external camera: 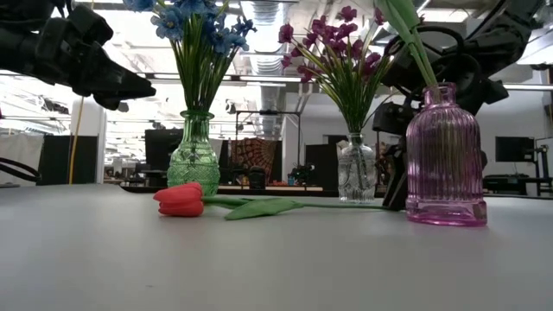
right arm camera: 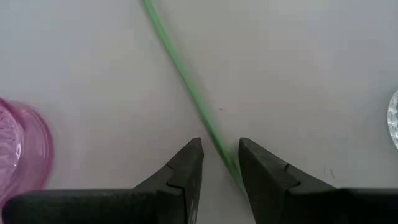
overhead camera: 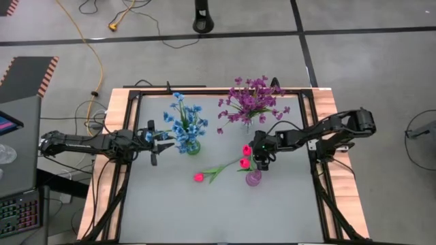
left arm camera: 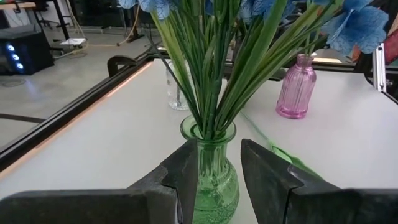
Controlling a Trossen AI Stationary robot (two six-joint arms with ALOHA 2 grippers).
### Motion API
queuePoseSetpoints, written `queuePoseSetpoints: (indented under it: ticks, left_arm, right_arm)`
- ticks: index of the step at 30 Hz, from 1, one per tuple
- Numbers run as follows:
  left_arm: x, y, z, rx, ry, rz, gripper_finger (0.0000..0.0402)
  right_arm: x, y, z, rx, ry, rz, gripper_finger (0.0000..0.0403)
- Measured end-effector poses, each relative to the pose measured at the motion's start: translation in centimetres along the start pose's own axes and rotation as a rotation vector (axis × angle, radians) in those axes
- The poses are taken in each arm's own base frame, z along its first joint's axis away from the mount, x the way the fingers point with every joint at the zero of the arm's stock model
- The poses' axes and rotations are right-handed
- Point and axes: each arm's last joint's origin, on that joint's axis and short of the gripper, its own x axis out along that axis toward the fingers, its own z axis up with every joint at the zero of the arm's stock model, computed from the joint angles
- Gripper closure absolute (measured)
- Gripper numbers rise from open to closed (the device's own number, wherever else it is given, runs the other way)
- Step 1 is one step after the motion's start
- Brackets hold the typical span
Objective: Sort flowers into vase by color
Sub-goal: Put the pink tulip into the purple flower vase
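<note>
A pink-red tulip (overhead camera: 198, 177) lies flat on the table, its stem (right arm camera: 186, 81) running toward the pink vase (overhead camera: 253, 178). Two more tulips (overhead camera: 246, 151) stand in that vase. Blue sprigs fill the green vase (overhead camera: 193, 146), and purple sprigs (overhead camera: 251, 101) fill the clear vase (external camera: 356, 168). My right gripper (right arm camera: 221, 149) is open and low over the table beside the pink vase, one finger on either side of the lying stem. My left gripper (left arm camera: 219, 149) is open and raised, just left of the green vase (left arm camera: 214, 180), touching nothing. My right gripper comes from above, pointing down, with its fingers across the lying tulip's stem near its free end (right arm camera: 225, 158). The stem passes close by one finger (right arm camera: 261, 168); whether it touches, I cannot tell. The stem lies on the table.
The three vases stand spread apart, the green and clear ones on the far half of the table, the pink one just nearer than the middle. A black rail (overhead camera: 129, 170) and wooden edges frame the tabletop. The nearest part (overhead camera: 218, 218) is bare grey surface. A keyboard and monitor sit off the table to the left.
</note>
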Motion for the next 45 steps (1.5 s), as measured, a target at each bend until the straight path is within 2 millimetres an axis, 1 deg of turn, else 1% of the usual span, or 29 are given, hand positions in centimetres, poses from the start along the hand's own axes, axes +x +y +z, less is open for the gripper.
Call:
queuePoseSetpoints:
  ticks: [5, 18, 26, 38, 41, 45]
  left_arm:
    - [0.0, 0.0, 0.0, 0.0, 0.0, 0.009, 0.0291]
    - [0.0, 0.0, 0.0, 0.0, -0.001, 0.01, 0.0291]
    - [0.0, 0.0, 0.0, 0.0, -0.001, 0.01, 0.0291]
    - [0.0, 0.0, 0.0, 0.0, -0.002, 0.01, 0.0291]
    - [0.0, 0.0, 0.0, 0.0, -0.002, 0.01, 0.0291]
    - [0.0, 0.0, 0.0, 0.0, -0.002, 0.01, 0.0291]
  right_arm:
    - [0.0, 0.0, -0.1, -0.001, 0.01, 0.003, 0.0276]
    - [0.0, 0.0, -0.3, -0.002, 0.024, 0.009, 0.0346]
    - [-0.1, 0.0, -0.3, -0.003, 0.024, 0.009, 0.0374]
    - [-0.1, 0.1, -0.3, -0.004, 0.024, 0.01, 0.0377]
    - [-0.3, 0.1, -0.2, -0.004, 0.016, 0.01, 0.0377]
    - [-1.2, 0.1, -0.1, -0.004, 0.0, 0.012, 0.0376]
